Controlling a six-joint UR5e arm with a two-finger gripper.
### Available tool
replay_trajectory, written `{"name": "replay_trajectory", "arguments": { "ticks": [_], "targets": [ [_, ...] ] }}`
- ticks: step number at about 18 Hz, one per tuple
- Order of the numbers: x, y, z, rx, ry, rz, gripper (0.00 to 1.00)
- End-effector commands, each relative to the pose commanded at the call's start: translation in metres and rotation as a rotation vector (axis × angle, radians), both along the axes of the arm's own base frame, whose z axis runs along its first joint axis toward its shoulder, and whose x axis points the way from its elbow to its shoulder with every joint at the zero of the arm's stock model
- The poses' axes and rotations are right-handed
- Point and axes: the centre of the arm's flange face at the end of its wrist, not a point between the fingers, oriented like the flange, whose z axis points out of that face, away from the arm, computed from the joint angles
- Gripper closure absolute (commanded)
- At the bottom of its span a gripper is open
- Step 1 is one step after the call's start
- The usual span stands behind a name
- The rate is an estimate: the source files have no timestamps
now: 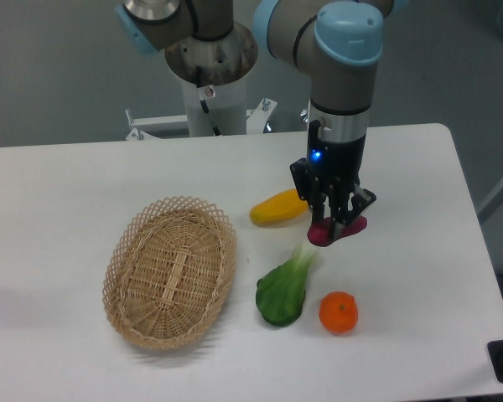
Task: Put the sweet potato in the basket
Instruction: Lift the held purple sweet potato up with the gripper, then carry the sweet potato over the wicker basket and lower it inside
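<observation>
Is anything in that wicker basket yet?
Empty. The basket shows only bare weave inside; the sweet potato sits between the gripper fingers, off to its side.

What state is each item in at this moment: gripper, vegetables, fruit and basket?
gripper: shut on the sweet potato
sweet potato: held between the fingers, well above the table
basket: empty, upright on the table
yellow vegetable: lying on the table
leafy green: lying flat on the table
orange: resting on the table
</observation>
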Motion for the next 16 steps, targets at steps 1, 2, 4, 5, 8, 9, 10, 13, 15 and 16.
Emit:
{"name": "replay_trajectory", "arguments": {
  "ticks": [1, 2, 4, 5, 8, 9, 10, 13, 15, 16],
  "targets": [
    [0.002, 0.002, -0.001, -0.001, -0.002, -0.003, 0.7],
    [0.007, 0.006, -0.002, -0.004, -0.003, -0.011, 0.7],
    [0.016, 0.011, -0.006, -0.003, -0.024, 0.01, 0.7],
    [0.021, 0.013, -0.007, 0.0, -0.032, 0.019, 0.7],
    [0.044, 0.033, -0.007, 0.011, -0.055, 0.041, 0.7],
    [0.052, 0.039, -0.007, 0.017, -0.064, 0.054, 0.7],
    [0.058, 0.044, -0.007, 0.021, -0.075, 0.069, 0.7],
    [0.087, 0.066, -0.013, 0.034, -0.116, 0.114, 0.7],
    [0.11, 0.087, -0.021, 0.049, -0.134, 0.149, 0.71],
    [0.125, 0.099, -0.03, 0.045, -0.136, 0.168, 0.71]
  ]
}}
